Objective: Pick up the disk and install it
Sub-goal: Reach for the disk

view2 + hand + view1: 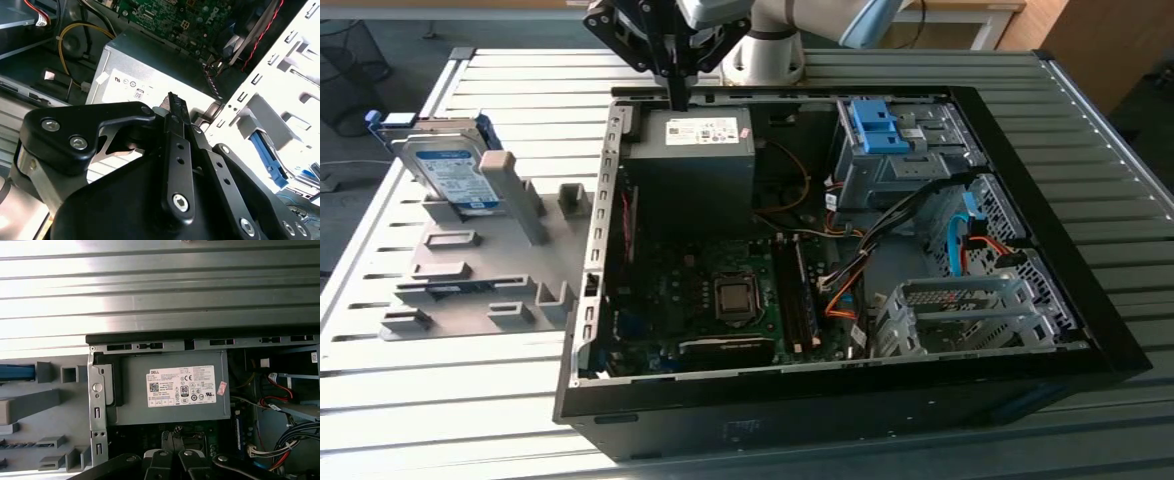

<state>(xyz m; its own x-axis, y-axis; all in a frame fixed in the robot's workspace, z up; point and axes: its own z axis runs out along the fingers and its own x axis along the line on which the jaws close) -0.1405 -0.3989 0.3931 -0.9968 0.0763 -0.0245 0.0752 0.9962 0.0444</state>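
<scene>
The disk (pixel 450 172), silver with a white-and-blue label and blue rails, leans upright in a grey fixture (pixel 480 270) on the exterior view's left, outside the computer case. My gripper (pixel 678 102) hangs over the case's far edge, just above the grey power-supply box (pixel 696 152) and well to the right of the disk. Its fingers are shut with nothing between them. In both wrist views the closed fingertips (pixel 173 99) (pixel 172 436) point at the power-supply box (pixel 175 390). A blue edge of the disk (pixel 17 372) shows beside the fixture in the first wrist view.
The open black computer case (pixel 1067 290) lies on a slatted metal table (pixel 520 80). Inside it are a motherboard (pixel 720 290), loose cables, a blue latch piece (pixel 874 125) on the far drive bay, and an empty metal drive cage (pixel 974 310) at the near right.
</scene>
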